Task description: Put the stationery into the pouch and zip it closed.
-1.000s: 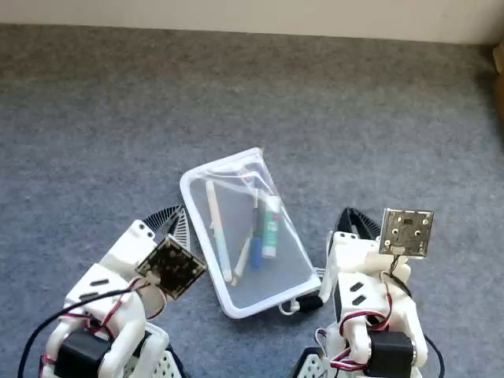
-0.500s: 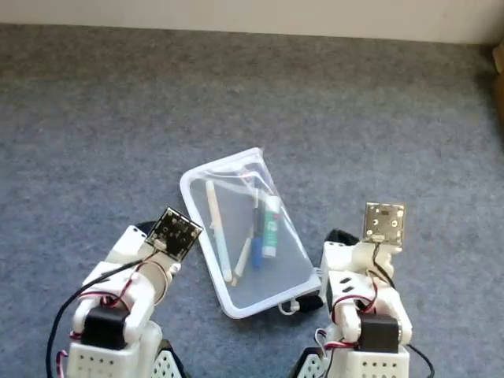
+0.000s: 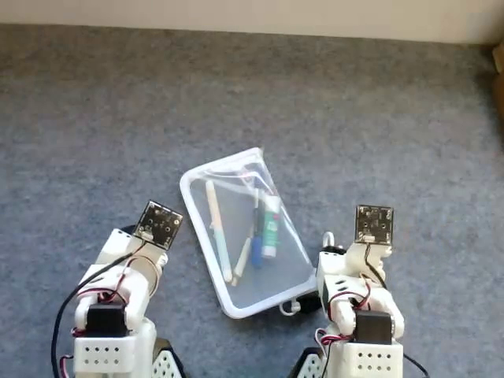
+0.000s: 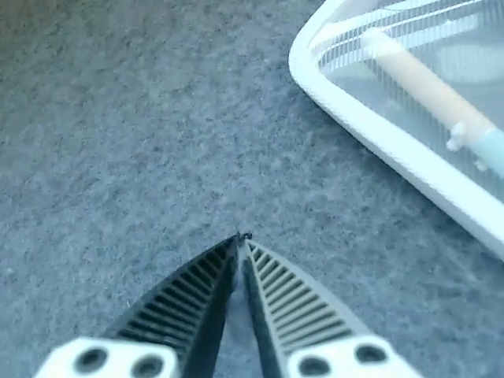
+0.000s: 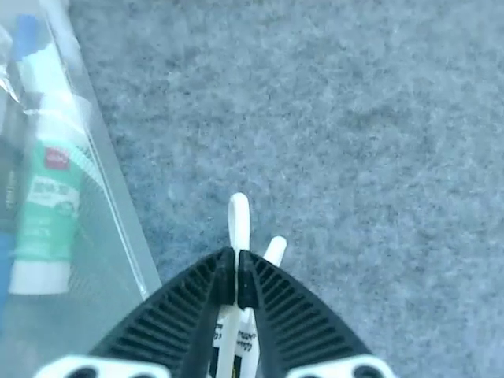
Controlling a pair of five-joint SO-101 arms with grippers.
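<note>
Entry: your left arm (image 3: 118, 279) sits folded back just off the left long edge of the pouch (image 3: 291, 264), wrist raised. The left gripper (image 4: 239, 237) points downward, jaws pressed together to the tips. Your right arm (image 3: 354, 295) is folded likewise, beside the pouch's near right corner. On the right gripper (image 5: 237, 253) the jaws are closed, tips touching.

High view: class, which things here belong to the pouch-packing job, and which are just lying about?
Belong to the job: clear white-edged plastic pouch; cream pen; blue pen; green-and-white glue tube; white zip pull.
Just lying about: grey carpet; brown wooden edge at the right.
</note>
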